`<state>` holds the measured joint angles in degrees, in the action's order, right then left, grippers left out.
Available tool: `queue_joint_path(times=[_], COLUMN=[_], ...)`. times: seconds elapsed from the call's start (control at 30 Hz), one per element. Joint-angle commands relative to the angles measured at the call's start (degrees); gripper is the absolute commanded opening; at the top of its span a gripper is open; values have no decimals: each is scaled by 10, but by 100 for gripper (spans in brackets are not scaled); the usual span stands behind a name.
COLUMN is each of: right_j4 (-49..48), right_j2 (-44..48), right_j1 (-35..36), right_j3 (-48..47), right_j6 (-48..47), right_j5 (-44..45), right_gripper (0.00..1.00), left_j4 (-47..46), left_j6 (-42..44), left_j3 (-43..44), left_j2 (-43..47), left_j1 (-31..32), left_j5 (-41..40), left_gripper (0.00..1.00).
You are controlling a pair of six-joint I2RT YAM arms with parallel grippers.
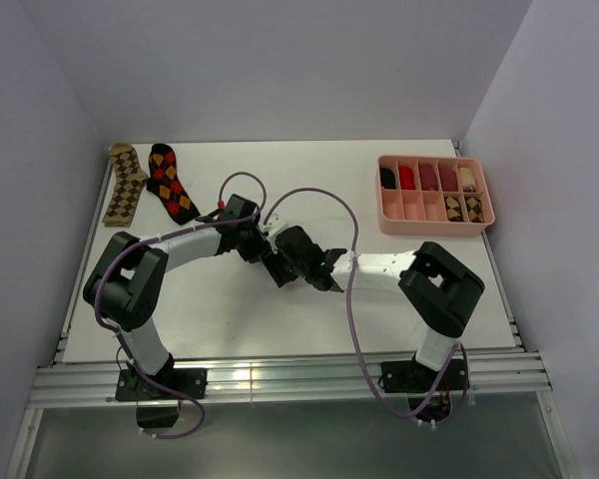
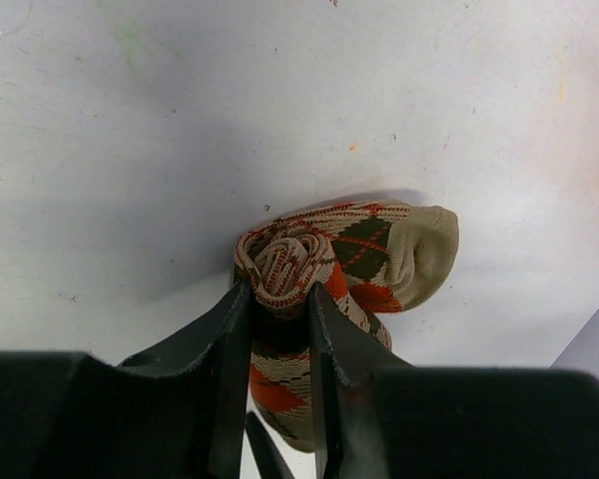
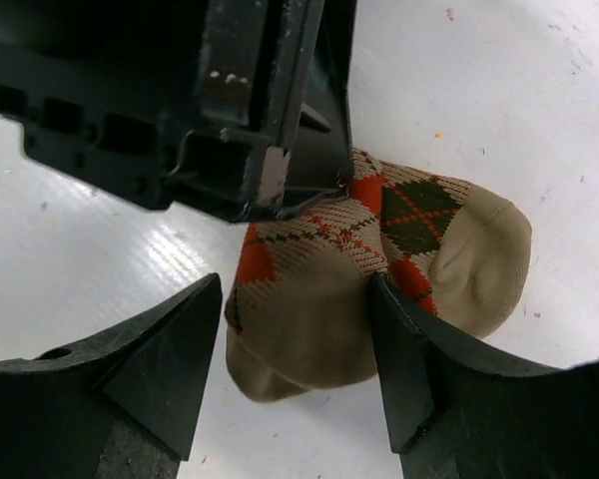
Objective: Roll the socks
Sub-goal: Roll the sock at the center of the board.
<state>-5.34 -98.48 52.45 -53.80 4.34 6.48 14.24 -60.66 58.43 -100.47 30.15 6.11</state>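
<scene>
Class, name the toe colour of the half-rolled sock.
Plain beige; the sock's toe shows best in the right wrist view.

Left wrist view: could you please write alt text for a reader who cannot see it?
The left end effector pinches the rolled part of a beige, brown and orange argyle sock lying on a white table. Its plain beige toe points right.

Knitted cloth sock (image 2: 379,249), matt black plastic left end effector (image 2: 280,299), smooth table (image 2: 180,120)
</scene>
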Motion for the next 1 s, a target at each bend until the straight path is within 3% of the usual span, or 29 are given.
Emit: queue_joint_path(times=[0.0,0.13,0.3,0.37,0.6,0.7,0.97], right_j4=[-11,-4,9,5,0,0,-8], right_j2=[-23,-53,-97,-108,-88,-82,-118], right_j1=[9,11,11,11,2,-15,-95], right_j3=[-22,-24,-20,-11,13,11,-9], right_j6=[-13,-6,7,20,44,61,118], right_j5=[41,37,46,47,-20,-97,-354], right_gripper=[68,68,63,56,10,0,0], left_j4=[44,42,26,19,-20,-26,-52], left_j6=[27,30,27,21,3,-3,-21], left_j3=[-6,-3,-12,-21,-61,-74,-134], left_j2=[-14,-12,-4,5,56,77,170], left_j1=[2,2,2,2,-3,-7,-18], left_j5=[-27,-28,-22,-20,-15,-11,-28], left_gripper=[27,29,38,43,51,52,54])
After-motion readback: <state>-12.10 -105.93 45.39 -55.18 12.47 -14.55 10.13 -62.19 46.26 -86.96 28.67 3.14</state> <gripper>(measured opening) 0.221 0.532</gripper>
